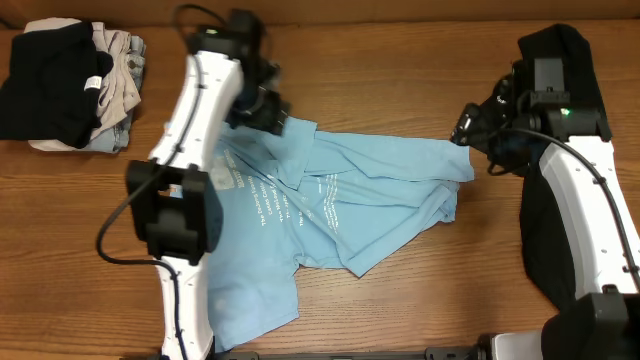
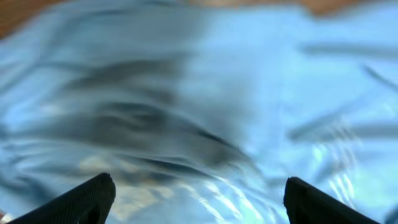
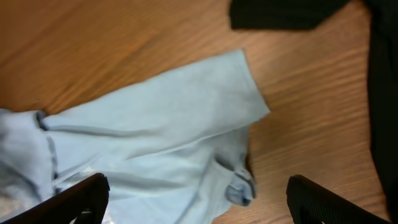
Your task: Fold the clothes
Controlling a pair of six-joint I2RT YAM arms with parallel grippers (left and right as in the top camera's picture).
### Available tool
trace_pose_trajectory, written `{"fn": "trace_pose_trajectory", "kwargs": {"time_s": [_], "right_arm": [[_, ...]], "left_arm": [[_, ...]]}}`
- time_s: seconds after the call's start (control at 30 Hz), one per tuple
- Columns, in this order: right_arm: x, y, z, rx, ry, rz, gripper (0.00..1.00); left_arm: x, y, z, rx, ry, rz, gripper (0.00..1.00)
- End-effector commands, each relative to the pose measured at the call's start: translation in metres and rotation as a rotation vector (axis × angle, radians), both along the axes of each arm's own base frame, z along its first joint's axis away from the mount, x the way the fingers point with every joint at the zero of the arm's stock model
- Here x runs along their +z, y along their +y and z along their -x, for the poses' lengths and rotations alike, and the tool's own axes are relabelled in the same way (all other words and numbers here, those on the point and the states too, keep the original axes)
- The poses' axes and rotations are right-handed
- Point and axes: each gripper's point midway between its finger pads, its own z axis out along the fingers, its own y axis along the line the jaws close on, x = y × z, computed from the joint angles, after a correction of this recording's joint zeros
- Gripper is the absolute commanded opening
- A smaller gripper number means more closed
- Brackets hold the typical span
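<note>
A light blue T-shirt [image 1: 330, 205] with white lettering lies crumpled across the middle of the wooden table. My left gripper [image 1: 268, 108] hovers over its upper left edge, open and empty; the left wrist view shows blurred blue cloth [image 2: 199, 106] filling the frame between the fingertips [image 2: 199, 196]. My right gripper [image 1: 470, 128] is open and empty at the shirt's upper right corner; the right wrist view shows the shirt's sleeve [image 3: 174, 124] below the open fingers [image 3: 198, 199]. A black shirt [image 1: 560, 160] lies under my right arm at the right and shows in the right wrist view [image 3: 379, 81].
A stack of folded clothes [image 1: 70, 85], black on top with grey and pale pieces beneath, sits at the table's back left corner. Bare wood table [image 1: 400, 90] lies behind and in front of the blue shirt.
</note>
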Motion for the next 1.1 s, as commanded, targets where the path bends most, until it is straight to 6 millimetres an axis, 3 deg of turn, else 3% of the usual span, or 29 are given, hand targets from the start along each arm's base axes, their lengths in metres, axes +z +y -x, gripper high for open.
{"fn": "trace_pose_trajectory", "kwargs": {"time_s": [0.0, 0.13, 0.33, 0.63, 1.07], "right_arm": [[-0.02, -0.015, 0.006, -0.039, 0.039, -0.017, 0.95], [-0.025, -0.023, 0.008, -0.052, 0.042, -0.014, 0.95], [-0.024, -0.024, 0.004, -0.039, 0.023, -0.008, 0.94], [-0.022, -0.024, -0.001, -0.039, 0.002, -0.006, 0.94], [-0.02, -0.024, -0.005, -0.039, -0.014, -0.005, 0.94]], "left_arm": [[0.0, -0.04, 0.019, -0.236, 0.011, 0.028, 0.9], [-0.008, -0.058, 0.028, -0.285, 0.021, 0.023, 0.86], [-0.025, -0.056, 0.045, -0.334, 0.085, 0.009, 0.75], [-0.066, -0.045, 0.076, -0.371, 0.199, -0.018, 0.7], [-0.08, -0.044, 0.092, -0.412, 0.248, -0.025, 0.59]]}}
